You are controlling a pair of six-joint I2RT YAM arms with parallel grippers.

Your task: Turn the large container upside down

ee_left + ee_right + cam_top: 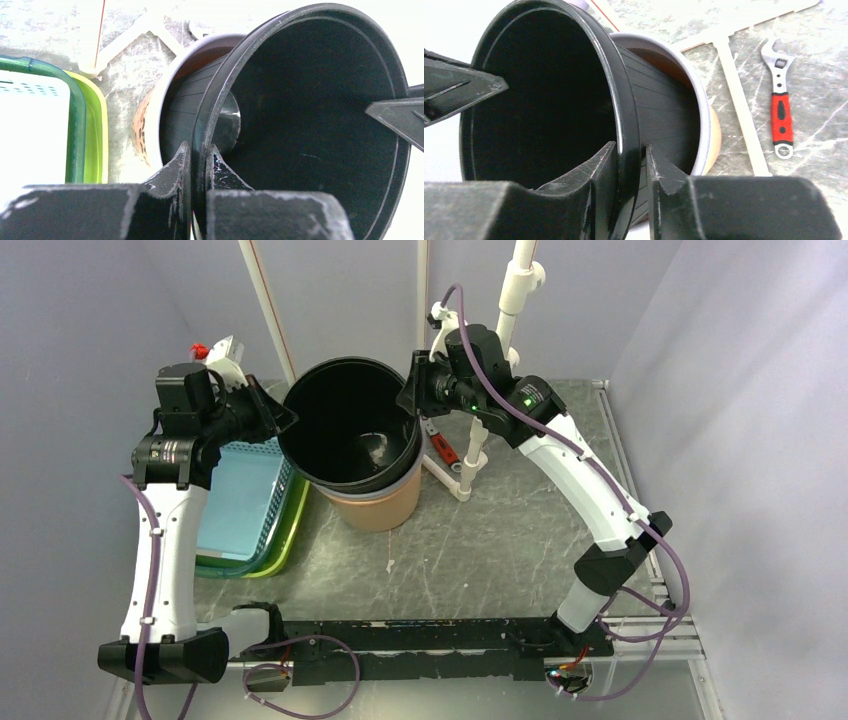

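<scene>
The large container is a black bucket standing mouth-up, nested in a tan pot with a white rim. My left gripper is shut on the bucket's left rim; the left wrist view shows its jaws pinching the rim wall. My right gripper straddles the right rim. In the right wrist view its inner finger lies against the bucket, and a narrow gap shows at the outer finger.
A blue basket nested in a green one sits left of the pot. A red-handled wrench and a white pipe frame lie right of it. Walls close in on both sides.
</scene>
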